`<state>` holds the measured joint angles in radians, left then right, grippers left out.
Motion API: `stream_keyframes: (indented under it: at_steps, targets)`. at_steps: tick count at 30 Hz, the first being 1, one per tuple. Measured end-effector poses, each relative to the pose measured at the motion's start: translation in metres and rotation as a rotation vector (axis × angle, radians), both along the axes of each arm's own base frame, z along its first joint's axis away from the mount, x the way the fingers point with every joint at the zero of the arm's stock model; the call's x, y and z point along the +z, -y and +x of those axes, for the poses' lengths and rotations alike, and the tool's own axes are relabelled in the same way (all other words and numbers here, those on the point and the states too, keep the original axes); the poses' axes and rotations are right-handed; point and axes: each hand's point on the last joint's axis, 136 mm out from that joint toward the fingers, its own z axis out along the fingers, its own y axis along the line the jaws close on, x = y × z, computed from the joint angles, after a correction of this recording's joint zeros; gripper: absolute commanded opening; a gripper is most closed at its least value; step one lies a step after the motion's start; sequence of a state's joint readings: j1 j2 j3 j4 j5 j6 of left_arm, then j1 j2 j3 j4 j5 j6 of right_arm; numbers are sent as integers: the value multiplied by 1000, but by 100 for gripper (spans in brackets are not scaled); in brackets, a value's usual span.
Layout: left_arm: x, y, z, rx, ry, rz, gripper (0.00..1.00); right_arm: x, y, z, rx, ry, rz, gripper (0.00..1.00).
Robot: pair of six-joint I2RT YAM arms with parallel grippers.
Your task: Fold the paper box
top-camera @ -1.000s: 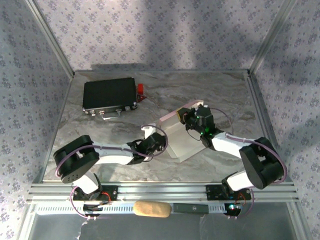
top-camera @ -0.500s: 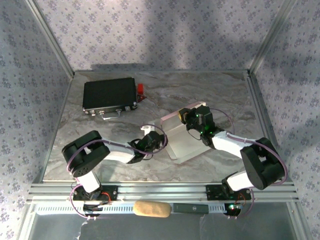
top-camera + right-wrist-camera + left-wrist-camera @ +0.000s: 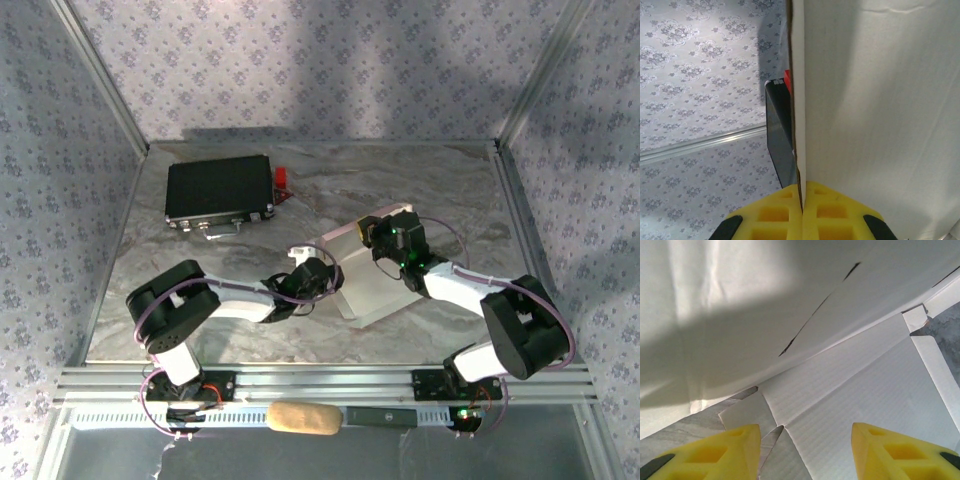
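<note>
Paper box (image 3: pixel 365 285) lies mid-right on the worktop (image 3: pixel 450 180), a half-open sheet w/ its far panel tipped up, that raised edge running roughly left-right and clamped in the right gripper (image 3: pixel 802 196). Left gripper (image 3: pixel 805 440) sits just at the sheet's left side, fingers apart w/ nothing b/w them, low flaps straight ahead, so it's nearer to them. Black case (image 3: pixel 220 190) is well apart at far left; only the overhanging panel looks likely to crowd the move.

Black case (image 3: pixel 219 190) blocks far-L corner; room btwn it & paper box (image 3: pixel 375 285).
</note>
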<state>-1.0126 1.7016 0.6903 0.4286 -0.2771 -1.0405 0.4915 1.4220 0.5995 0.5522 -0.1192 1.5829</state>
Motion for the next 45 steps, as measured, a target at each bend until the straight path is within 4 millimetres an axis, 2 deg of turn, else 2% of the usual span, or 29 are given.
stream_keyframes:
  at_steps: [3, 7, 12, 18, 23, 28, 36, 45]
  targets:
    - [-1, -5, -3, 11, -9, 60, 53, 0, -1, -1, 3, -2, 2, 0]
    - [8, -8, -8, 20, -7, 96, 54, -1, -2, -2, 5, -4, 1, 0]
    - [5, -15, -6, 42, -34, 138, 53, -1, -5, -3, 10, -6, -1, 0]
    - [4, -7, -3, 56, -60, 140, 53, -1, -4, -3, 3, -7, -1, 0]
    - [-8, -7, -13, 61, -77, 183, 54, -2, -4, -3, 3, -8, -1, 0]
    - [-7, -8, -20, 70, -52, 212, 57, -1, -3, -2, 0, -9, 2, 0]
    - [-7, -11, -16, 86, -51, 209, 56, -2, -3, -2, -3, -14, 8, 0]
    - [-18, -7, -8, 93, -65, 197, 54, -2, -3, -3, -6, -18, 12, 0]
